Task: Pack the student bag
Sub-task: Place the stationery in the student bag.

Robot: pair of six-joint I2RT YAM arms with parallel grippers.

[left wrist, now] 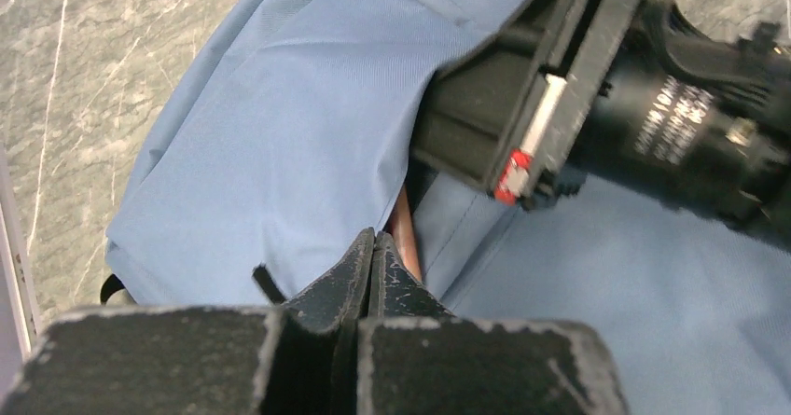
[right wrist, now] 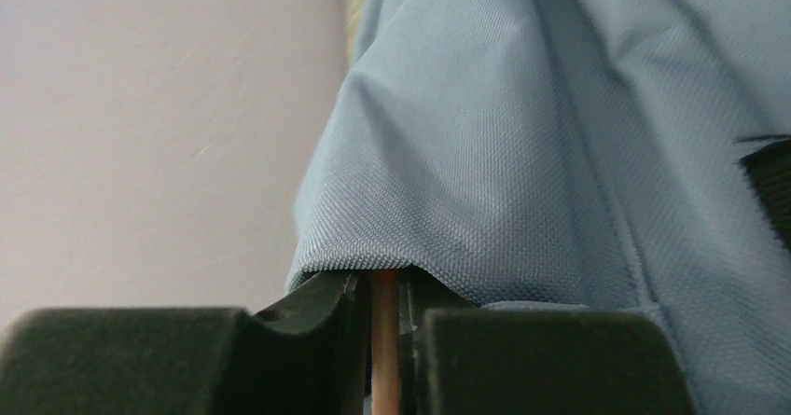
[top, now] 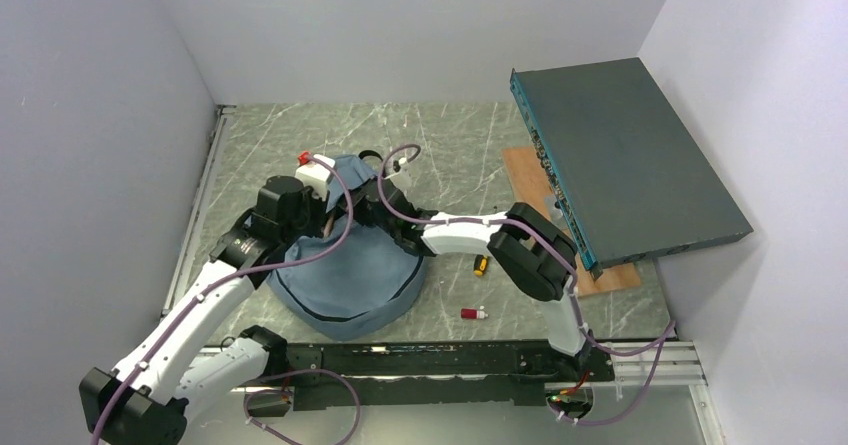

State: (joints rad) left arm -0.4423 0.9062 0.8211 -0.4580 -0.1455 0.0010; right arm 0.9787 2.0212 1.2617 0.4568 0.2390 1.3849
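The student bag (top: 350, 275), soft dusty-blue fabric, lies on the marble table in front of the arms. Both grippers meet at its top. My right gripper (right wrist: 378, 280) is shut on a thin brown pencil-like stick (right wrist: 384, 340), and its tips sit under a fold of the bag (right wrist: 485, 154). In the left wrist view the same stick (left wrist: 403, 233) runs into the gap in the fabric below the right gripper's black body (left wrist: 550, 89). My left gripper (left wrist: 375, 240) is shut on the edge of the bag's fabric.
A dark teal flat box (top: 630, 160) leans against the right wall over a brown board (top: 522, 165). A small yellow-and-black item (top: 481, 265) and a small red-and-white item (top: 473, 313) lie on the table to the right of the bag.
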